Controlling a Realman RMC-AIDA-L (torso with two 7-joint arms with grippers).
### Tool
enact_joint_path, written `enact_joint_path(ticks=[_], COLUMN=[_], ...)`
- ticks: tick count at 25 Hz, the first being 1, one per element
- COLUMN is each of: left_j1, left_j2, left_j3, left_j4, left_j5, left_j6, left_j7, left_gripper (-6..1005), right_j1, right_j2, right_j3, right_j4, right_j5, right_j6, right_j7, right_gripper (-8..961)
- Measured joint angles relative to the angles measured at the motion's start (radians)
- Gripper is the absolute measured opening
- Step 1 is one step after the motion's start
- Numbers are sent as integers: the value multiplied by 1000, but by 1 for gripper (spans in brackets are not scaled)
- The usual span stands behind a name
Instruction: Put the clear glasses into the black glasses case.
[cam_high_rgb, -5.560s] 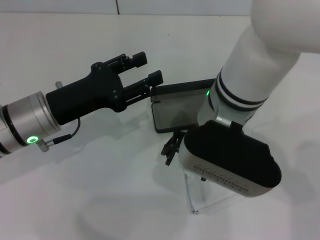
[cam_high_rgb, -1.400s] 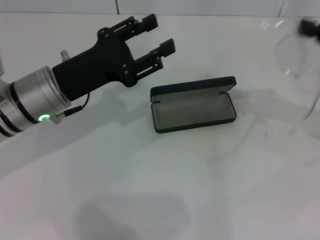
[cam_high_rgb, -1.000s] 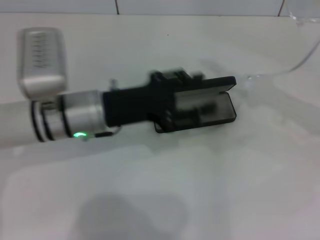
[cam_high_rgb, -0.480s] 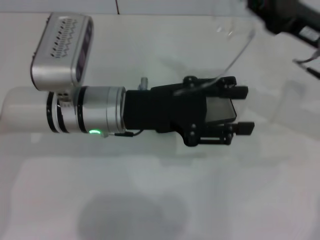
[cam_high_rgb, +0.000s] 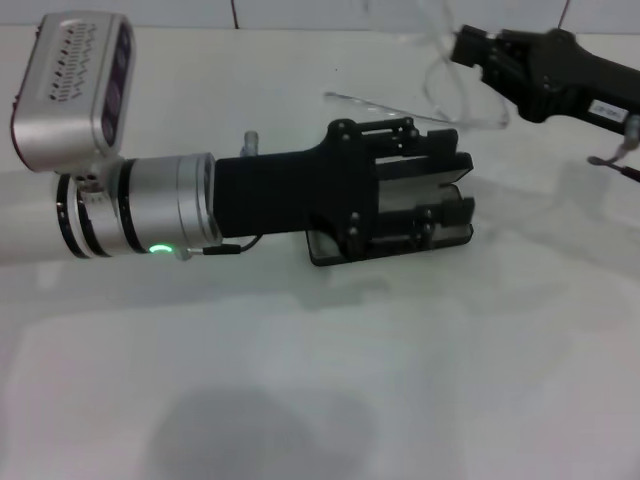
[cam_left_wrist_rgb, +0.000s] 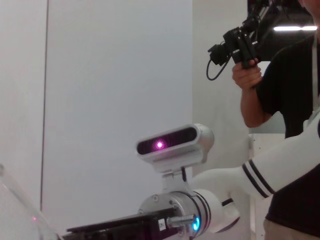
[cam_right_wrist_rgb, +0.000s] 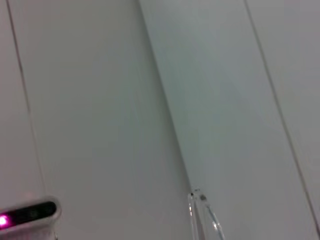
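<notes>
Spread open, the left gripper (cam_high_rgb: 425, 185) hides most of the open black glasses case (cam_high_rgb: 455, 228) mid-tabletop, while the right gripper (cam_high_rgb: 470, 50) near the far edge pinches the faint, transparent clear glasses (cam_high_rgb: 440, 85) aloft.

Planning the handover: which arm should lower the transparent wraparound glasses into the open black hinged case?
Right: its end effector holds the clear glasses above the black glasses case. The left end effector hovers high above the case.
</notes>
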Motion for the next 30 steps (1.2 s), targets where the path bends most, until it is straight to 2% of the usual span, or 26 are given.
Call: enact_joint_path(ticks=[5, 10, 20, 24, 28, 30], left_j1=[7, 0, -2, -2, -2, -1], left_j2=[6, 4, -2, -2, -2, -2], left_j3=[-35, -40, -40, -41, -41, -42], left_j4=[0, 0, 10, 11, 17, 20], left_j5=[0, 4, 4, 1, 1, 1], left_j6=[0, -1, -14, -29, -37, -35], left_j7=[0, 2, 7, 7, 5, 6], left_gripper=[659, 660, 663, 664, 665, 666], right_j1=[-12, 3, 5, 0, -28, -52], right_j2=[-19, -35, -46, -57, -63, -60], right_j3=[-12, -22, -25, -20, -4, 15], right_j4=[-2, -5, -53, -57, -90, -125], right_j5=[-10, -91, -182, -184, -178, -176], right_j6=[-8, -38, -91, -99, -70, -39], right_j7=[49, 146, 224, 220, 211, 190], right_gripper=[55, 56, 58, 58, 59, 60])
